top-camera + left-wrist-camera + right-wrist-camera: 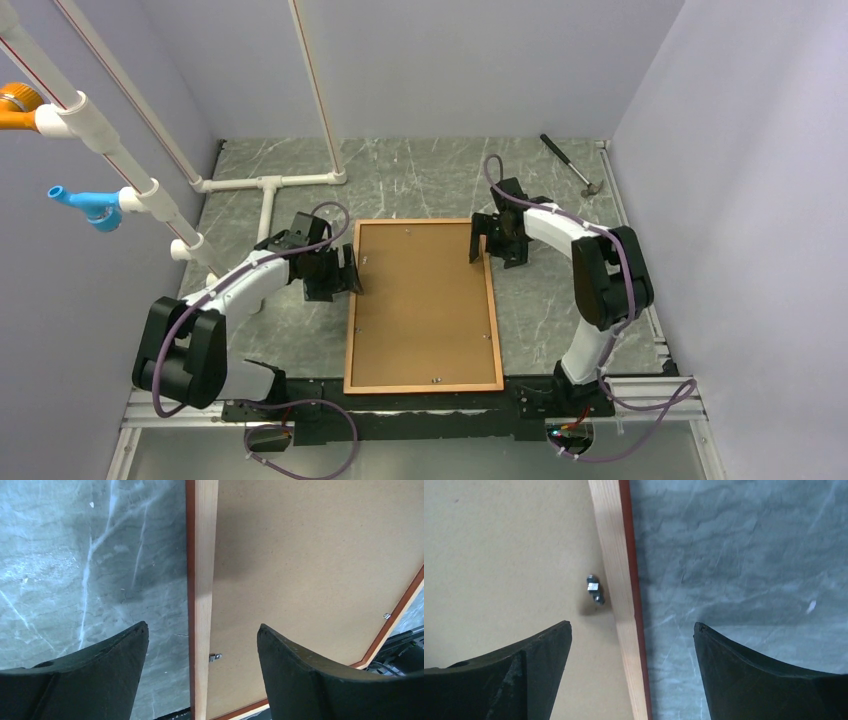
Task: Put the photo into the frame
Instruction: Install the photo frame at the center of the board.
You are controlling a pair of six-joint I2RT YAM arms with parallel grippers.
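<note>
The frame (350, 330) lies face down on the table, its reddish-brown rails round a plain brown backing panel (425, 300). The photo is hidden. My left gripper (352, 272) is open above the frame's left rail (202, 580), one finger over the table, one over the panel. My right gripper (484, 243) is open above the right rail (616, 580), likewise straddling it. A small metal clip (215, 656) sits by the left rail, another clip (594, 589) by the right rail.
A hammer (570, 163) lies at the back right of the marble table. White pipes (265, 190) run along the back left. A metal rail (650, 385) borders the near edge.
</note>
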